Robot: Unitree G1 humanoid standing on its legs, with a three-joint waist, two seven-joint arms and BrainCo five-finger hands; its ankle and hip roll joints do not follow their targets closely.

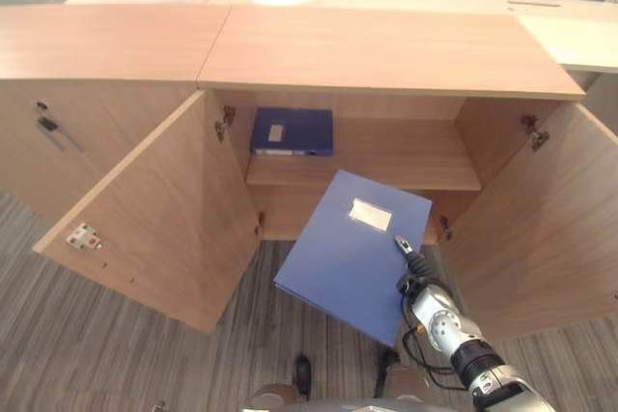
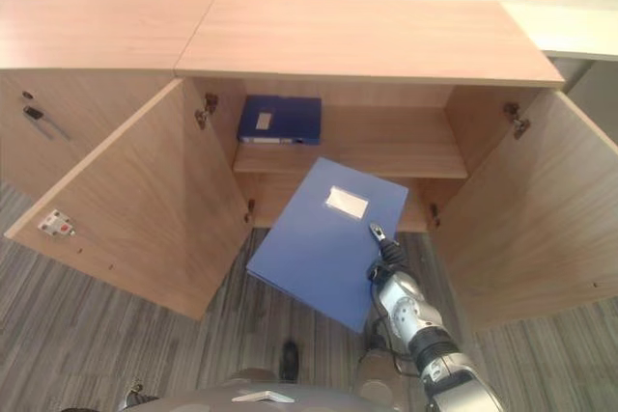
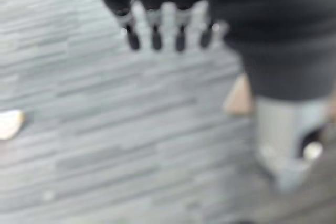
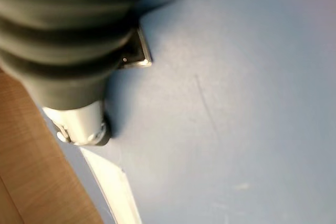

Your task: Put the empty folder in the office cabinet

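Right hand (image 1: 413, 275) pinches the blue folder (image 1: 350, 250) by its near right edge before the open cabinet (image 1: 386, 50); it looks stiff, light, probably slick-faced.

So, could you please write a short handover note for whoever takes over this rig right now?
Right hand: pinching the blue folder at its near right edge, holding it tilted in front of the open cabinet.
Left hand: hanging over the grey floor, fingers relaxed, holding nothing.
Done: both cabinet doors are open; the folder is lifted and faces the opening.
Left: slide the folder onto the shelf, where another blue folder already lies at the left, then release.
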